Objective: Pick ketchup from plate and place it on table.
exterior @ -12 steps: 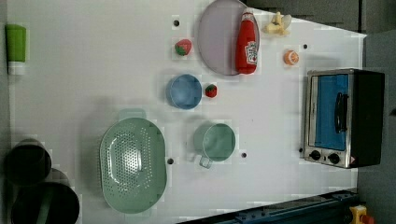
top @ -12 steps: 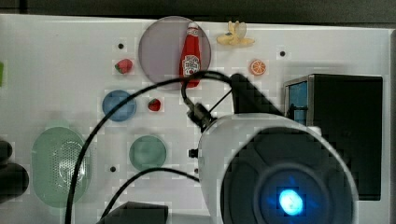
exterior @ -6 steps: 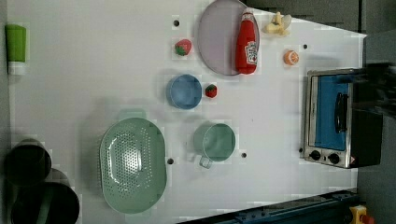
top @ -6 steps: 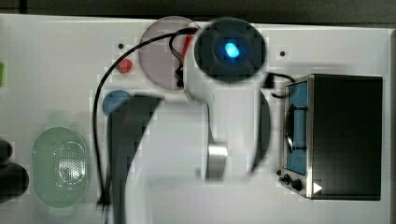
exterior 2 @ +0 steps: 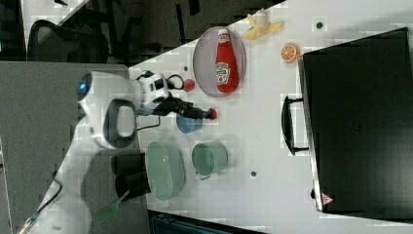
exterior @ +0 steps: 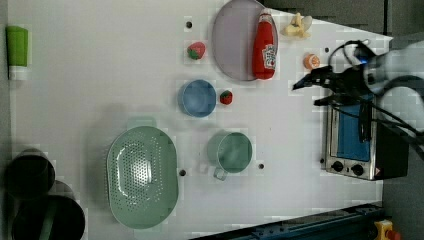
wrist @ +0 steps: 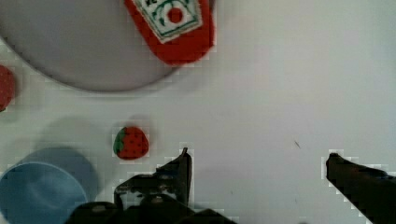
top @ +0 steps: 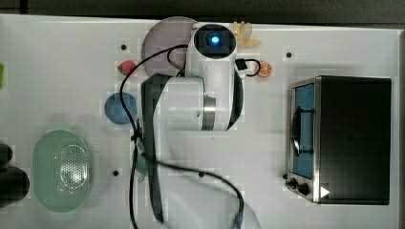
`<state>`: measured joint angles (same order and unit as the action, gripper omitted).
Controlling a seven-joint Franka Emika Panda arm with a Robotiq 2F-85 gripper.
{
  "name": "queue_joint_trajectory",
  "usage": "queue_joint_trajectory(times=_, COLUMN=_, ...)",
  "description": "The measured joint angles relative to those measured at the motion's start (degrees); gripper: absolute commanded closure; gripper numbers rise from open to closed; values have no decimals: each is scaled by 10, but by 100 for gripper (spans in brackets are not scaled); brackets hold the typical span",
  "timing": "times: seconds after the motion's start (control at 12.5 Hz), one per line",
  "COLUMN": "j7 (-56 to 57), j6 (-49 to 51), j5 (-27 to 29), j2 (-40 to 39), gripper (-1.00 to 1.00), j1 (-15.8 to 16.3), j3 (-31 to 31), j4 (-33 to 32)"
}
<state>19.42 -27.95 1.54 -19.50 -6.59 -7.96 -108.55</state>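
In the left view I've got the ketchup [exterior: 265,46] lying along the plate's [exterior: 232,40] right edge, and my gripper [exterior: 316,91] hangs spread wide, holding nothing, further right over the table [exterior: 100,90]. I'd line up across the bottle's middle before dropping.

Ketchup [exterior: 265,46]: laid flat on the plate [exterior: 232,40], at its edge toward the left view's right. Gripper [exterior: 309,90]: held above the white table [exterior: 100,90], fingers spread, nothing between them (toaster oven [exterior: 355,145] just beside). Blue bowl [exterior: 197,98], green cup [exterior: 231,151] and green colander [exterior: 142,176] are set apart below.
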Motion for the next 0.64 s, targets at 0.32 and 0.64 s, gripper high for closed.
queue_joint_trajectory(times=0.32, j7=104, j6=-58, j5=1, j2=-75, gripper=-100, j1=2, j3=2, j4=40)
queue_joint_trajectory(times=0.64, j7=138, j6=-71, j5=-14, j2=-132, gripper=-100, j1=1, j3=6, j4=100)
